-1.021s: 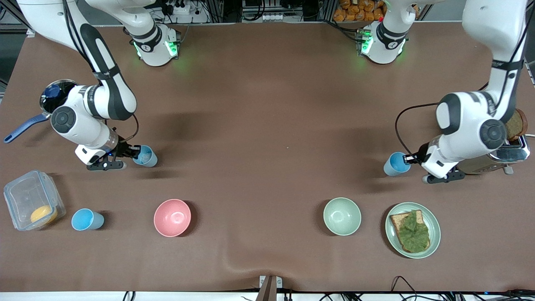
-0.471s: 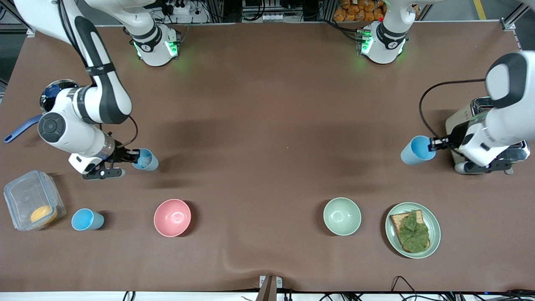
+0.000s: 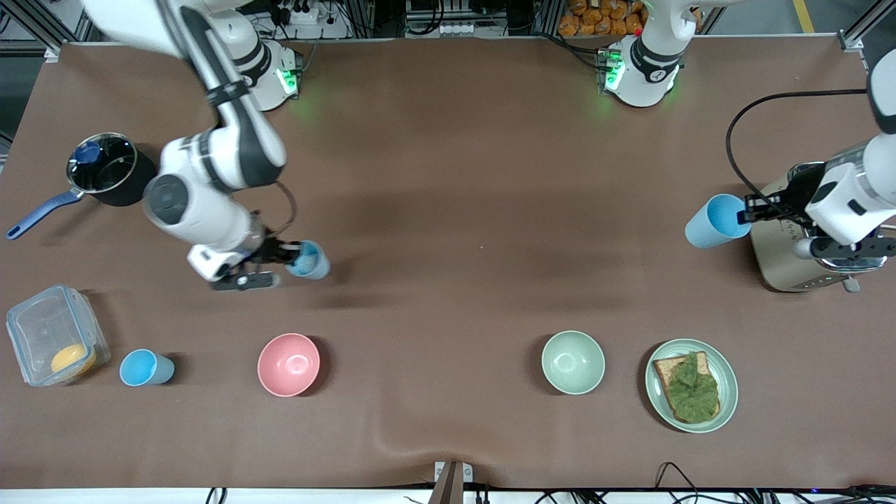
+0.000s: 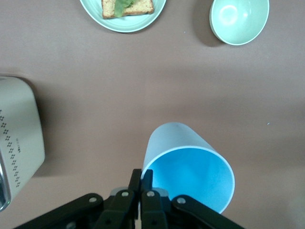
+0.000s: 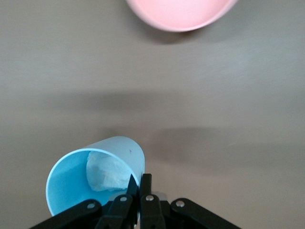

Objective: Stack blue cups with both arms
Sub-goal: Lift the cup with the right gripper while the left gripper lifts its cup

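My right gripper is shut on the rim of a blue cup and holds it tilted above the table, over the stretch above the pink bowl. In the right wrist view the fingers pinch the cup's wall; something white and crumpled lies inside it. My left gripper is shut on the rim of a second blue cup, held in the air beside the toaster; it also shows in the left wrist view. A third blue cup stands on the table beside the clear container.
A pink bowl, a pale-green bowl and a plate with bread and lettuce stand near the front camera. A toaster is at the left arm's end. A black pot and a clear container are at the right arm's end.
The right arm has carried its cup toward the table's middle, uncovering the pot. The left arm has lifted its cup and drawn it toward the toaster.
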Controlling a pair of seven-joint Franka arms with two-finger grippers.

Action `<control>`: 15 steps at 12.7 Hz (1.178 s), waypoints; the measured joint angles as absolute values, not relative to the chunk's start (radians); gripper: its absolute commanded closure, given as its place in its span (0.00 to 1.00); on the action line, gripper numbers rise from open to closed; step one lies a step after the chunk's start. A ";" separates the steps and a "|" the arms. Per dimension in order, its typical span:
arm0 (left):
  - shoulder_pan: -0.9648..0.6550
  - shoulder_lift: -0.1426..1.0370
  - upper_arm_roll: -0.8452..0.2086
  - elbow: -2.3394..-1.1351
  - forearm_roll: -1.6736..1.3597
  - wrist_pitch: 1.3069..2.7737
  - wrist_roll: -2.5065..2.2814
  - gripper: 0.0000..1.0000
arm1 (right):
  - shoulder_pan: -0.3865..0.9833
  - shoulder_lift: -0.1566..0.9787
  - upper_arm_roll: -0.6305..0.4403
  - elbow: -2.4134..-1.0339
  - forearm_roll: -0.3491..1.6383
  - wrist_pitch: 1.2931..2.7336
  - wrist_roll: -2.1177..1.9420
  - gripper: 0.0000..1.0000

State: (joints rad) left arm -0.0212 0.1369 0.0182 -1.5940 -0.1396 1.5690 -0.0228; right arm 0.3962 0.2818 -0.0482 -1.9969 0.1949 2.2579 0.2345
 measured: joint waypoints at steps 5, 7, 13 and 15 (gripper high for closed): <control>-0.024 0.136 0.000 -1.574 -0.142 1.554 -0.020 1.00 | 0.663 0.306 -0.045 -1.960 0.195 2.287 0.641 1.00; -0.025 0.136 -0.003 -1.573 -0.163 1.551 -0.020 1.00 | 0.732 0.360 -0.045 -1.926 0.196 2.340 0.755 1.00; -0.027 0.136 -0.064 -1.551 -0.194 1.529 -0.020 1.00 | 0.855 0.535 -0.046 -1.840 0.196 2.485 0.966 1.00; -0.027 0.136 -0.080 -1.551 -0.195 1.528 -0.020 1.00 | 0.862 0.556 -0.047 -1.825 0.196 2.496 0.985 0.82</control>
State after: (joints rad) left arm -0.0273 0.1364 -0.0802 -1.5511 -0.1946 1.5285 -0.0202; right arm 0.8619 0.5561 -0.0465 -1.8254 0.1962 2.4957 0.9846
